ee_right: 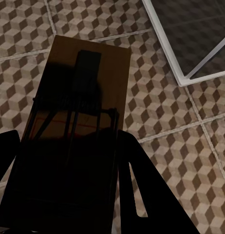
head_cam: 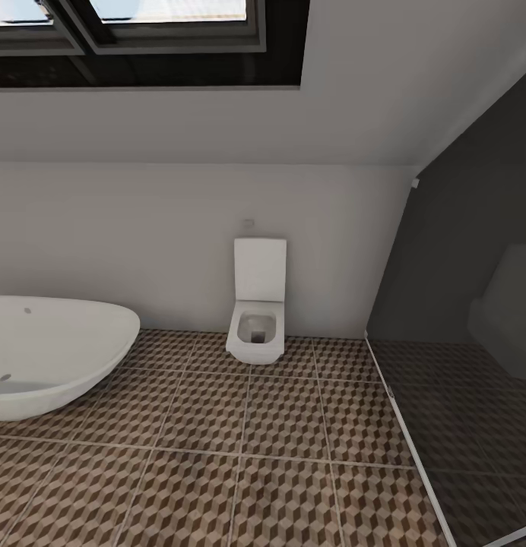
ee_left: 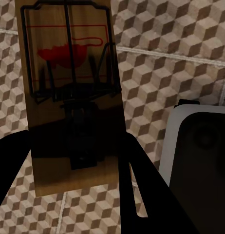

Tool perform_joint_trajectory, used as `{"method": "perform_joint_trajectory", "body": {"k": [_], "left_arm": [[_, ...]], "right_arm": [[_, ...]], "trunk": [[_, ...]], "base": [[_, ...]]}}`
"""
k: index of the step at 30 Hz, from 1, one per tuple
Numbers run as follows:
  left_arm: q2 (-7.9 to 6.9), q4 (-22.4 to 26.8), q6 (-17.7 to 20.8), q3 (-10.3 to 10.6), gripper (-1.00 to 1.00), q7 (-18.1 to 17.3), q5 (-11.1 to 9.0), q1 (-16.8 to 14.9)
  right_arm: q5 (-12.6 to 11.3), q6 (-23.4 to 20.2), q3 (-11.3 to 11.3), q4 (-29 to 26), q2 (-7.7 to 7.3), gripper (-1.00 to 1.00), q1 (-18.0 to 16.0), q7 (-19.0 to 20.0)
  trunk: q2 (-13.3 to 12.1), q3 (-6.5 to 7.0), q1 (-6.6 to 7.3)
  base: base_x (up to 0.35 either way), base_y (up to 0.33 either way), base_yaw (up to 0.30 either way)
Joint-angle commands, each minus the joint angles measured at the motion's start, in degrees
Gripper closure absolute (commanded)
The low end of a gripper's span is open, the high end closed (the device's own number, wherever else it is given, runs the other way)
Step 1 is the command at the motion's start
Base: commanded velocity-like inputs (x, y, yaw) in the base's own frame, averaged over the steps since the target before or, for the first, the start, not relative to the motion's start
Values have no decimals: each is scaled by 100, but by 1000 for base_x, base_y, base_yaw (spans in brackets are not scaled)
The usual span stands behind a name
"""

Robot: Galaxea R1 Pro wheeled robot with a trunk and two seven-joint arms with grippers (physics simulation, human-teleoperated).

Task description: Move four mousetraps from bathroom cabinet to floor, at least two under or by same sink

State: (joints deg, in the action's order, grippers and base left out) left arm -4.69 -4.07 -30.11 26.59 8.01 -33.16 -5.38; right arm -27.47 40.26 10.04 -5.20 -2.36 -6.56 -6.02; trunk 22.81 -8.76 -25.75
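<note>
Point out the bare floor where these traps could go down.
Open bathroom floor runs between the bathtub, the toilet and the glass partition. It narrows beside the tub and along the partition's frame.

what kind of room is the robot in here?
A bathroom, almost certainly. The head view shows a white oval bathtub, a square white toilet against the pale wall, and a cube-patterned tiled floor. Skylights in a sloped ceiling suggest an attic room.
</note>
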Motion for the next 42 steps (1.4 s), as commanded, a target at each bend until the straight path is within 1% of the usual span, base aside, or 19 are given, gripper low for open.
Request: {"method": "perform_joint_trajectory", "body": {"k": [1, 42], "left_arm": [[3, -14, -20, 40, 100, 34, 12, -7], [3, -14, -21, 40, 100, 34, 12, -7]], "right_arm": [[-13, 9, 51, -1, -1, 100, -3, -49], [-13, 9, 52, -2, -1, 100, -3, -49]], "trunk": [[11, -11, -3], [11, -11, -3]], "base": [[0, 0, 0], [0, 0, 0]]}}
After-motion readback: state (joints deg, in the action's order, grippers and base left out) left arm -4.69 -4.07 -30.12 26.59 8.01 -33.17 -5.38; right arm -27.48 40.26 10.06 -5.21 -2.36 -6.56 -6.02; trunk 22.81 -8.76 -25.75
